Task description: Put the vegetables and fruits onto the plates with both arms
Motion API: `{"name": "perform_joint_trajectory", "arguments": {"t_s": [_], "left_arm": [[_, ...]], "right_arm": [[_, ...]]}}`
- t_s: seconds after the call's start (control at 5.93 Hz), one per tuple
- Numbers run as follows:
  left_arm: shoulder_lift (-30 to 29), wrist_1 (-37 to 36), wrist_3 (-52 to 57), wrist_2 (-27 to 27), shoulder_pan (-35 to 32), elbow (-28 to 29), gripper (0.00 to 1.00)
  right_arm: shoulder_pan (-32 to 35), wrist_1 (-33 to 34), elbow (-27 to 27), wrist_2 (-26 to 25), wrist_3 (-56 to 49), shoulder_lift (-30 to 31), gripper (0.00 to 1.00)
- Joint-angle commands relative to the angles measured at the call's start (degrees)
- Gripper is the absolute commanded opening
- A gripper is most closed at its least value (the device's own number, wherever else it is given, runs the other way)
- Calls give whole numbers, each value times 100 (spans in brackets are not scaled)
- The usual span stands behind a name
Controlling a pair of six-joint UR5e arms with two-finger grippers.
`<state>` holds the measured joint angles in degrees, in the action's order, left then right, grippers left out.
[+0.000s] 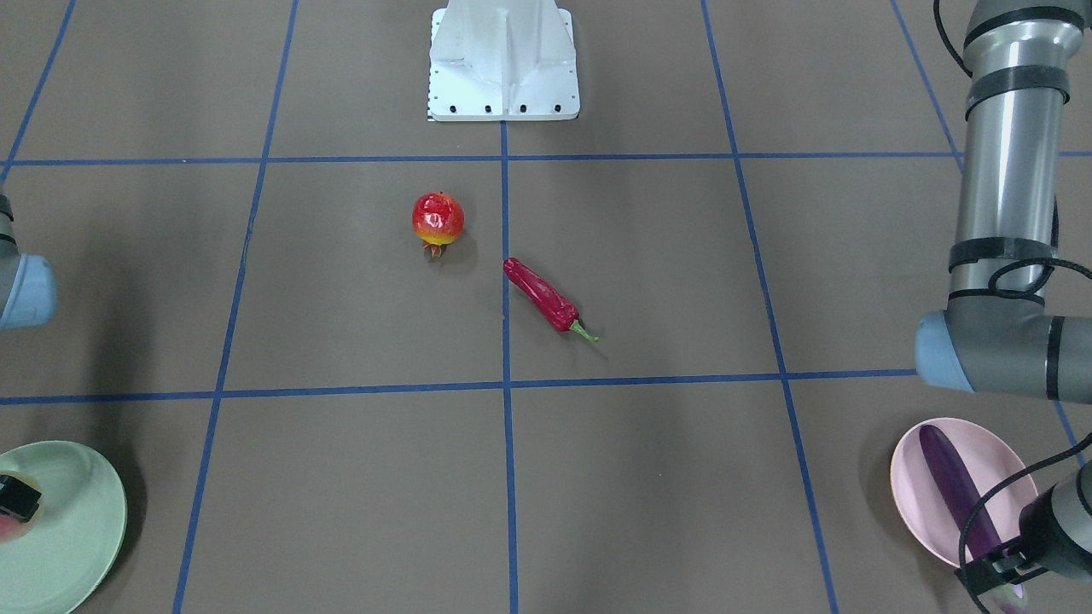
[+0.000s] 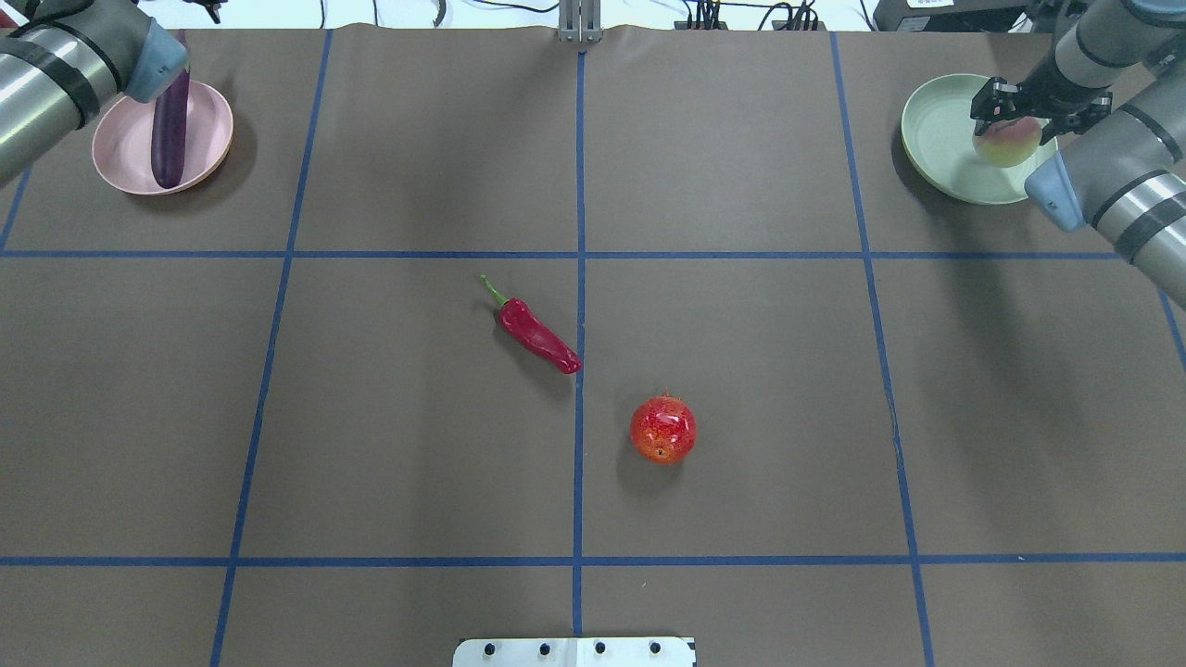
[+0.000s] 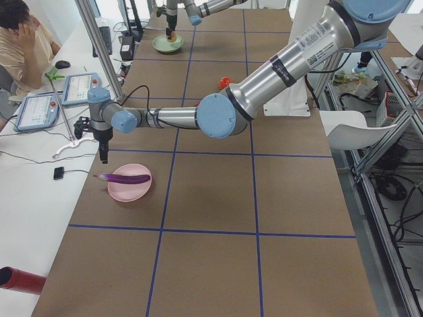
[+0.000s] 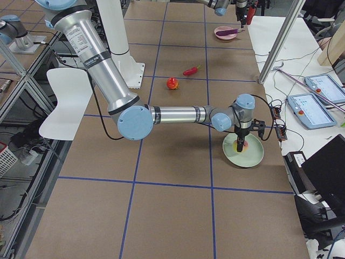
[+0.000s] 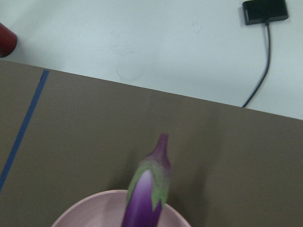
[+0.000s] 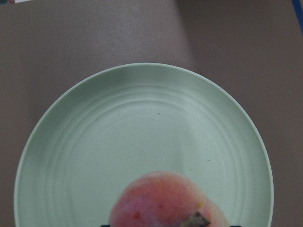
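The eggplant (image 2: 170,125) lies lengthwise on the pink plate (image 2: 208,139), far out from the white base block (image 2: 574,651) on the robot's left, its capped end sticking out past the rim; the left gripper (image 3: 104,157) hangs above that end, clear of it, and I cannot tell how its jaws stand. Far out from the block on the robot's right, the peach (image 2: 1005,142) sits low over the green plate (image 2: 936,139), with the right gripper (image 2: 1012,120) astride it, jaws apparently clamped on the fruit. The step in hand looks like setting the peach down. The chili pepper (image 2: 537,338) and pomegranate (image 2: 663,429) wait straight out from the block, the pomegranate nearer it. Next, the right claw should let go and lift, then both arms reach inward for those two
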<state>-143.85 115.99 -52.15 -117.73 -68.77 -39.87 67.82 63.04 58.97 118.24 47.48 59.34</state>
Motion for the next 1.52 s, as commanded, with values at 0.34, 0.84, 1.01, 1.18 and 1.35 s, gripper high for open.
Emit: {"name": "perform_joint_trajectory", "arguments": {"t_s": [0.34,0.84,1.01,1.18,1.35], "left_arm": [[1076,-1342,-4071,-584,1238,-3784,100],[974,-1395,-6695,205,2733,-4319,100],[860,-1578,-6938,302,3059,-4319,100],[841,-1597,-6992,495,3419,-4249,100],[841,-1597,-7097,532,3571,-4240,100]], "right_arm": [[90,-47,166,6,7,-18,100],[-22,678,1829,969,486,235,100],[-415,752,2455,946,1204,393,100],[-654,753,2766,929,1776,403,100],[-865,762,3161,946,2191,534,100]]}}
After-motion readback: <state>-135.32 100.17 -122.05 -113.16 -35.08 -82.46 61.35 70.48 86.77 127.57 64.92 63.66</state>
